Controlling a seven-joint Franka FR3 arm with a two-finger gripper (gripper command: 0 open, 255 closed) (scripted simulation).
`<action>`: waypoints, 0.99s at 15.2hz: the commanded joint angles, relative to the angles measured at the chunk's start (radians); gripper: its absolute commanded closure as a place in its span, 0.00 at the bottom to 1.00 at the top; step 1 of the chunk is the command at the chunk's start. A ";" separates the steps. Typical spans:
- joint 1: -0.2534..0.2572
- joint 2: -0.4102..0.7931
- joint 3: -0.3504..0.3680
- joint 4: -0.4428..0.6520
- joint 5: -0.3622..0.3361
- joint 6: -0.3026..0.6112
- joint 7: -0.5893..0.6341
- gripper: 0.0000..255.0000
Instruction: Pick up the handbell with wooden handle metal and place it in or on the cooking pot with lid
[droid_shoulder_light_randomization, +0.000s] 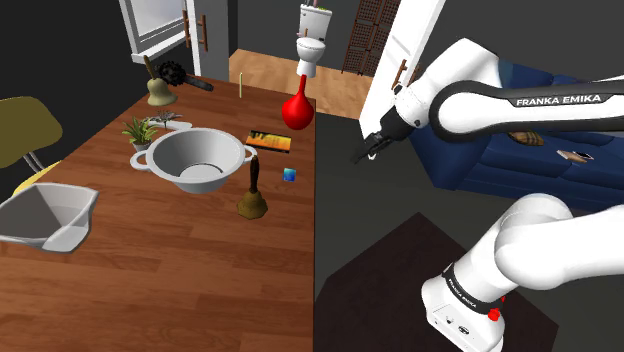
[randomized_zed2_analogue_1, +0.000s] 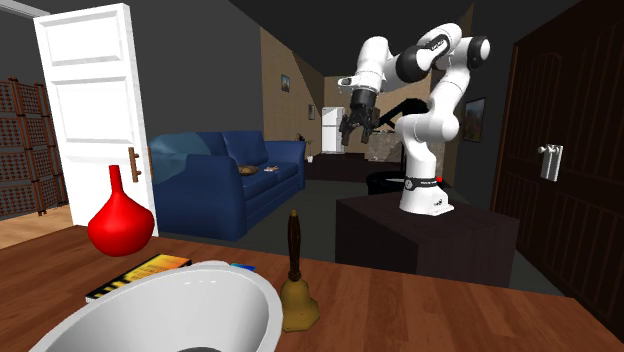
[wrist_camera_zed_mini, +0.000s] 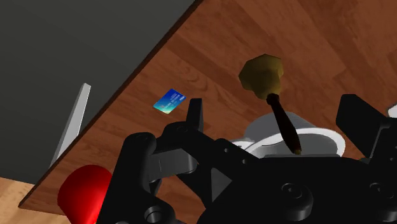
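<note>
Handbell stands upright on the wooden surface, just beside the grey cooking pot. Tool is well apart from the pot, fingers spread and holding nothing.

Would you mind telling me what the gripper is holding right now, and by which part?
Nothing: the gripper hangs open and empty in the air, clear of the table, where the handbell stands upright, untouched.

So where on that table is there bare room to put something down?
In the shoulder view, the widest bare wood lies between the grey tub and the table's right edge, below the handbell. The far end is crowded: pot, plant, red vase, second bell.
</note>
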 joint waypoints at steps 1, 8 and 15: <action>0.026 0.057 0.021 -0.045 0.035 0.149 0.003 0.00; 0.200 0.430 0.010 -0.056 0.191 0.680 -0.037 0.00; 1.019 0.912 -0.906 0.068 -0.515 1.130 0.641 0.00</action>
